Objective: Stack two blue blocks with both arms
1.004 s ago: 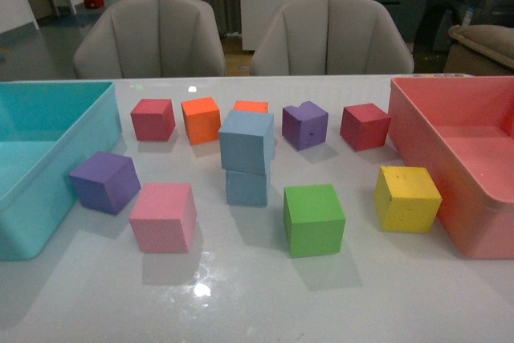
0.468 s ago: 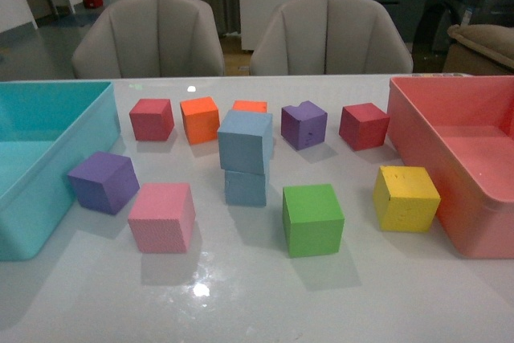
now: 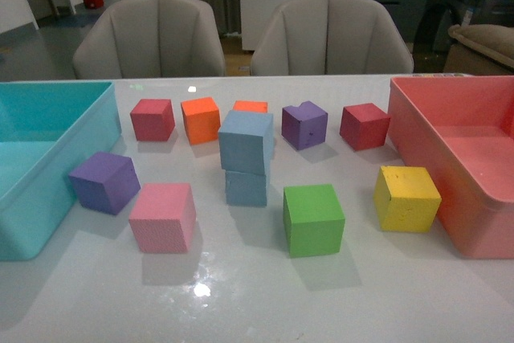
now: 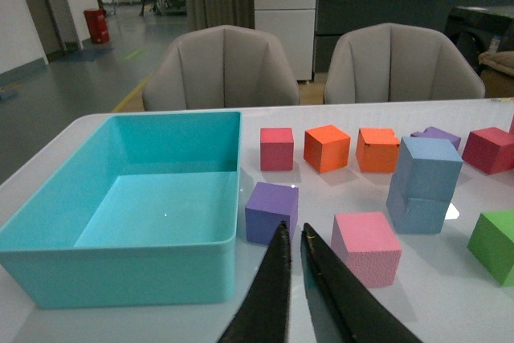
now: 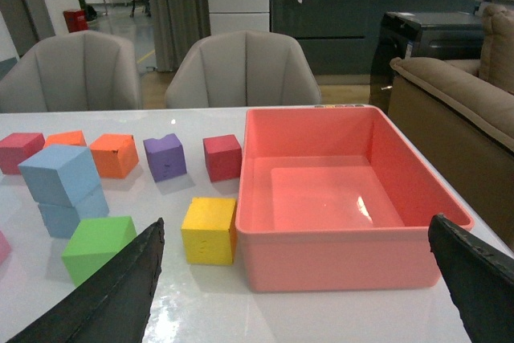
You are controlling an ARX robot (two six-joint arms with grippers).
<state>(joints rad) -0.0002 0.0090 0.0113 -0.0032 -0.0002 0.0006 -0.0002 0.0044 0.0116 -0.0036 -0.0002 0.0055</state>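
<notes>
a: looking at the upper blue block (image 3: 246, 141) sitting on the lower blue block (image 3: 246, 187), mid-bench, twisted a little off square and overhanging slightly. reading as stacked already, going by how things lie.

b: checking the hands. left hand (image 4: 292, 240) showing in its wrist view with fingers nearly pressed together, only a thin slit between, gripping nothing. right hand (image 5: 293, 263) spread wide, one finger at each side of its view, also carrying nothing.

a: placing the stack from each. lying ahead and to the right of the left hand, beyond the pink cube (image 3: 163, 216). lying ahead and well to the left of the right hand, past the green cube (image 3: 313, 218) and yellow cube (image 3: 406, 198). judging the left one nearer, though not by much.

b: no long axis to speak of, cubes both. minding the neighbours if any nudge is needed: orange cube (image 3: 201, 119) just behind, purple cube (image 3: 304, 124) behind to the right, green close in front.

a: seeing open room on the near bench (image 3: 257, 303) for pulling back. teal bin (image 3: 48, 168) walling the left edge, pink bin (image 3: 459, 162) the right. neither arm appearing in the front view, both well apart from the stack.
</notes>
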